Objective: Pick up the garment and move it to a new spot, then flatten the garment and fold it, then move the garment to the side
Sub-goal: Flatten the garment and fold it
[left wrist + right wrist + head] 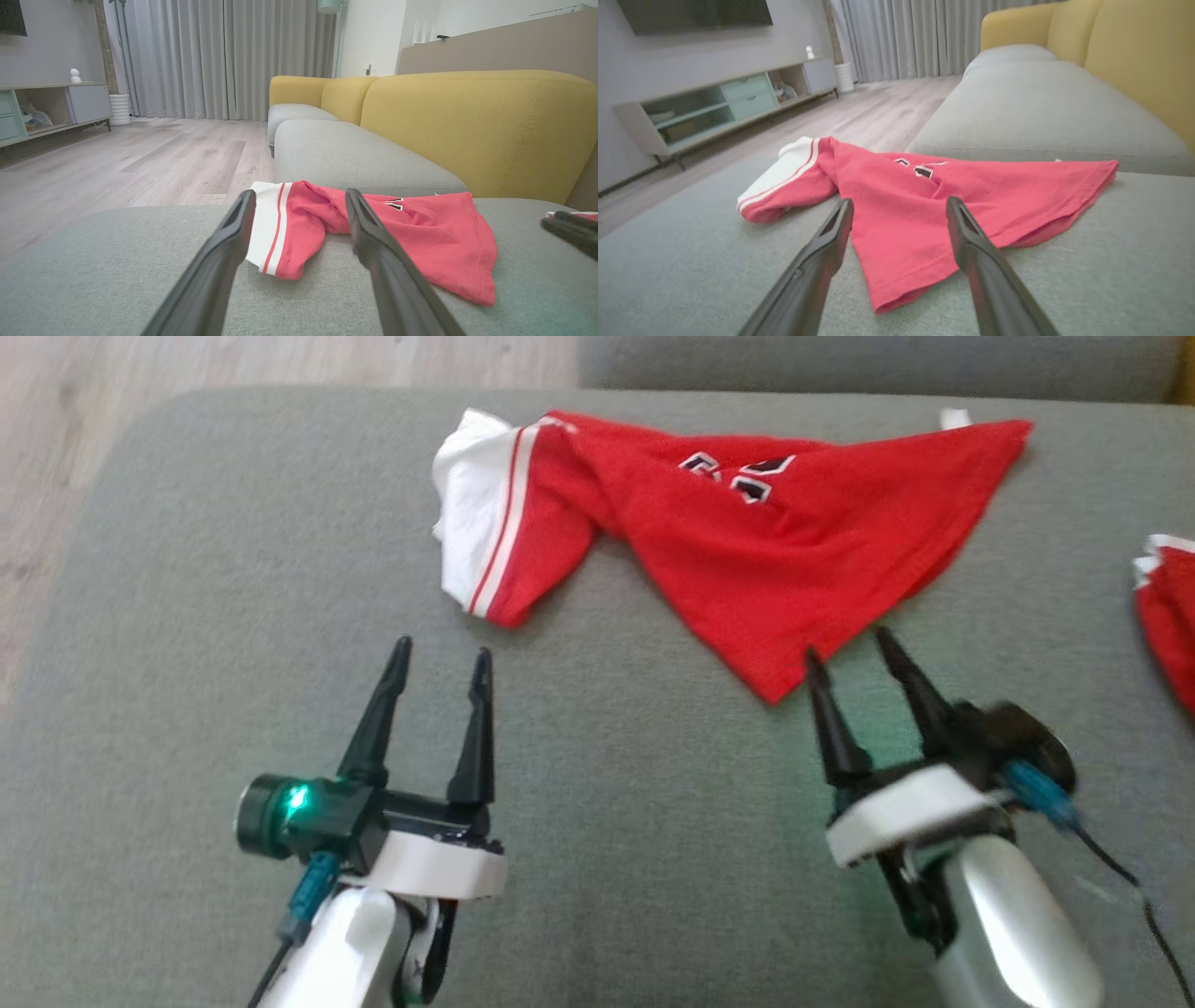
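Right gripper [848, 647]: open, 2 long dark fingers apart, nothing between them. Tips just at the near corner of the garment [747, 551]; contact with the cloth not clear. Left gripper [443, 649]: also open and empty, above bare cushion, near the white end of the garment but apart from it.

Garment: red, with 1 white end with thin red stripes on the robot's left, and a black-and-white print partly hidden in a fold. Lies crumpled, not flat, on the grey cushion [187, 616], toward its far edge. Stretches from left to right, with 1 corner pointing to the right and 1 corner pointing toward the right gripper. In the right wrist view, near hem of the garment [1017, 196] between the 2 fingers, with the seam line visible.

Further out: second red cloth [1167, 616] with a white edge, at the right border of the head view, on the same cushion, well apart from the garment. Behind the cushion, 1 more grey seat and the yellow backrest [467, 130]. Beside the sofa, pale wooden floor [140, 163], grey curtains [210, 56] and a low cabinet [714, 107] with green drawers.
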Controlling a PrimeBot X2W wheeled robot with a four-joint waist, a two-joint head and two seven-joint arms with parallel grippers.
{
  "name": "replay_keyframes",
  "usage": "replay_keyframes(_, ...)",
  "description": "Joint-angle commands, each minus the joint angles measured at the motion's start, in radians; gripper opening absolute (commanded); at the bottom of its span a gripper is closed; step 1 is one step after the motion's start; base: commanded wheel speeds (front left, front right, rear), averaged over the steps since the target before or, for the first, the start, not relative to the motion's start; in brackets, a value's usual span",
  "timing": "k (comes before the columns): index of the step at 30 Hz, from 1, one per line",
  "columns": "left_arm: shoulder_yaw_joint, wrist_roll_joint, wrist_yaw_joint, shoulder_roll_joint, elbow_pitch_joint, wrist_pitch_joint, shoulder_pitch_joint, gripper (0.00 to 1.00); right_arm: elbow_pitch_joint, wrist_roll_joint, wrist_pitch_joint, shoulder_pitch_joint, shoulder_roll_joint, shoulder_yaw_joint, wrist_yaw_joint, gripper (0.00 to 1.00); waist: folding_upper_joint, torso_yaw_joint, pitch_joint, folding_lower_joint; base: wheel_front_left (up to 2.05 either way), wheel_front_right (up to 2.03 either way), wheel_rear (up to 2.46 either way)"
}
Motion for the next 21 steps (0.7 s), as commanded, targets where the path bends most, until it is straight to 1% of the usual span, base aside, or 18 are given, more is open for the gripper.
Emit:
replay_keyframes(1, 0.042, 0.011, -0.008, -0.001, -0.025, -0.005, -0.047, 1.00, -0.008, -0.015, 0.019, -0.041, -0.003, 0.033, -0.001, 1.00, 0.0000, 0.021, 0.020, -0.0001, 0.00, 0.00, 0.00)
replay_keyframes(2, 0.050, 0.022, -0.022, -0.017, -0.020, -0.005, -0.053, 1.00, 0.048, -0.048, 0.061, -0.082, -0.003, 0.056, -0.001, 1.00, 0.0000, 0.038, 0.034, -0.0001, 0.00, 0.00, 0.00)
replay_keyframes(6, 0.066, 0.039, -0.046, -0.044, -0.010, -0.005, -0.062, 1.00, 0.179, -0.084, 0.134, -0.157, -0.022, 0.092, -0.001, 1.00, 0.0000, 0.075, 0.051, -0.0001, 0.00, 0.00, 0.00)
replay_keyframes(11, 0.087, 0.057, -0.068, -0.067, -0.004, -0.005, -0.064, 1.00, 0.307, -0.106, 0.162, -0.225, -0.050, 0.101, -0.001, 1.00, 0.0000, 0.107, 0.060, -0.0001, 0.00, 0.00, 0.00)
replay_keyframes(16, 0.106, 0.070, -0.083, -0.080, 0.000, -0.005, -0.059, 1.00, 0.411, -0.115, 0.172, -0.260, -0.060, 0.112, -0.001, 1.00, 0.0000, 0.117, 0.064, -0.0001, 0.00, 0.00, 0.00)
replay_keyframes(17, 0.110, 0.073, -0.085, -0.082, 0.001, -0.005, -0.058, 1.00, 0.426, -0.116, 0.171, -0.266, -0.063, 0.115, -0.001, 0.44, 0.0000, 0.116, 0.064, -0.0001, 0.00, 0.00, 0.00)
replay_keyframes(18, 0.114, 0.075, -0.087, -0.083, 0.002, -0.005, -0.056, 1.00, 0.438, -0.117, 0.166, -0.271, -0.066, 0.116, -0.001, 0.00, 0.0000, 0.114, 0.062, -0.0001, 0.00, 0.00, 0.00)
replay_keyframes(21, 0.126, 0.083, -0.092, -0.087, 0.007, -0.005, -0.051, 1.00, 0.463, -0.118, 0.146, -0.277, -0.075, 0.101, -0.001, 0.00, 0.0000, 0.101, 0.055, -0.0001, 0.00, 0.00, 0.00)
